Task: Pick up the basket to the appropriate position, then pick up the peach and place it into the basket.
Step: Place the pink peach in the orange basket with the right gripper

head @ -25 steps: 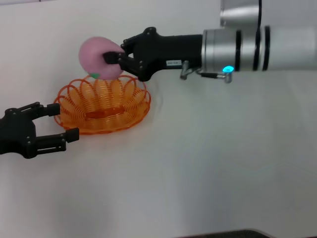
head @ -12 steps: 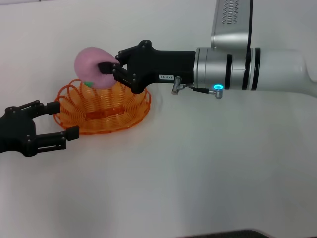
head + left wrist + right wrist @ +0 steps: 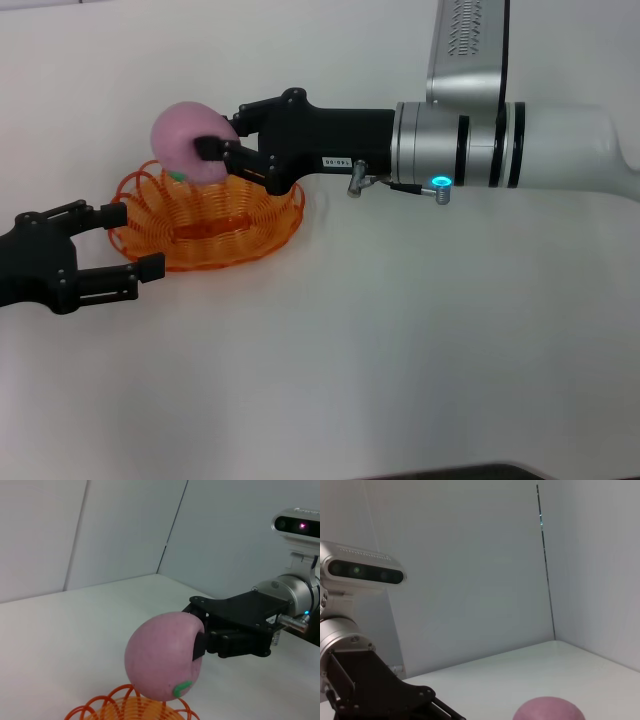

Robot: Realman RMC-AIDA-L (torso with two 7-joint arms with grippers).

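The pink peach (image 3: 186,140) hangs over the far left part of the orange basket (image 3: 288,214), just above its rim. My right gripper (image 3: 214,156) reaches in from the right and is shut on the peach. In the left wrist view the peach (image 3: 161,661) shows a small green spot low down. There the right gripper (image 3: 199,641) clamps the fruit above the basket's loops (image 3: 125,709). My left gripper (image 3: 133,241) is open at the basket's left edge, both fingers above the rim. The peach's top (image 3: 548,709) also shows in the right wrist view.
The basket stands on a white table (image 3: 400,340). White walls (image 3: 125,530) close off the back. The left arm's wrist camera (image 3: 362,570) shows in the right wrist view.
My right arm has brought the peach a little lower over the basket's far rim. The left gripper and the basket have hardly moved.
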